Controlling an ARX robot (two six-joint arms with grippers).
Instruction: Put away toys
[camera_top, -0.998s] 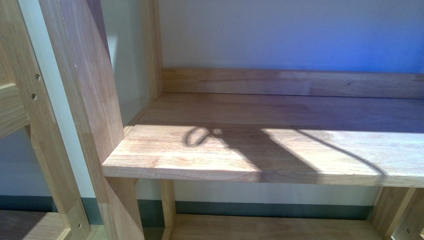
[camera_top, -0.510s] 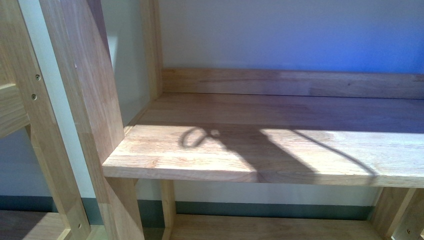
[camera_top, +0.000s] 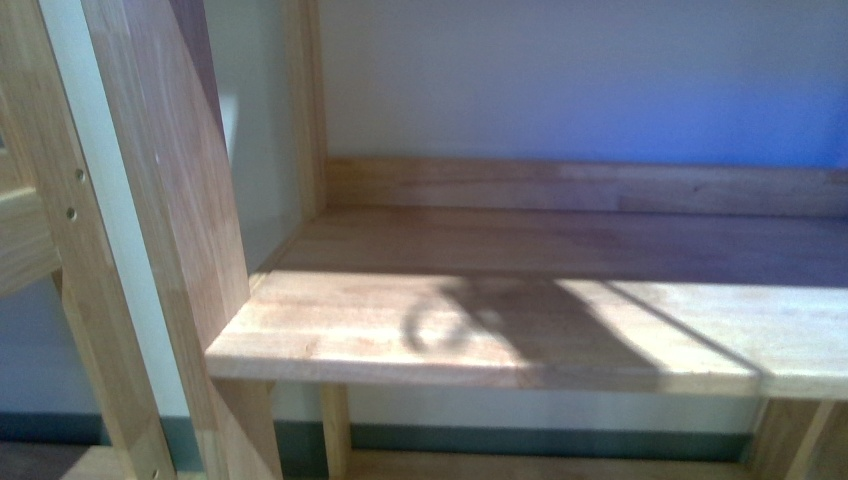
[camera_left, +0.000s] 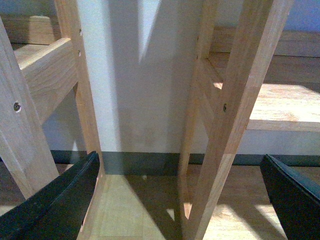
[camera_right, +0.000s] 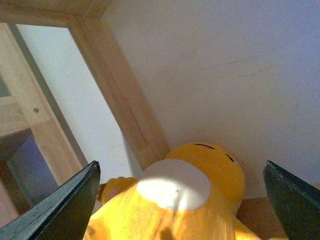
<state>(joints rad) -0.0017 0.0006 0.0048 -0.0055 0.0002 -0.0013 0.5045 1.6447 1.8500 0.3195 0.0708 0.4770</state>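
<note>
From the front, a wooden shelf (camera_top: 520, 330) is standing against a pale wall (camera_top: 580, 80). Sun is shining on the front part of the shelf board, and a dark shadow (camera_top: 500, 325) with a loop shape in it is lying across that bright part. A slanted wooden post (camera_top: 170, 230) is standing at the left side of the shelf. No arm is showing in this view, and no toy is showing on the board. In the left wrist view, the left gripper (camera_left: 185, 200) is pointing at the wooden legs (camera_left: 235, 120) of the shelf and the floor (camera_left: 130, 210) under it. Its two dark fingers (camera_left: 55, 200) are sitting far apart at the two sides of the picture, so the jaws are spread wide with nothing between them. In the right wrist view, the right gripper (camera_right: 182, 200) is also showing two dark fingers (camera_right: 60, 205) spread far apart. The toy (camera_right: 180, 200) is sitting between them, low in the picture. It is orange-yellow with a white patch on it. It is lying close to the wall (camera_right: 225, 65) and a wooden post (camera_right: 120, 95). The fingers are not touching the toy where I can see them, and I cannot tell what it is resting on.
</note>
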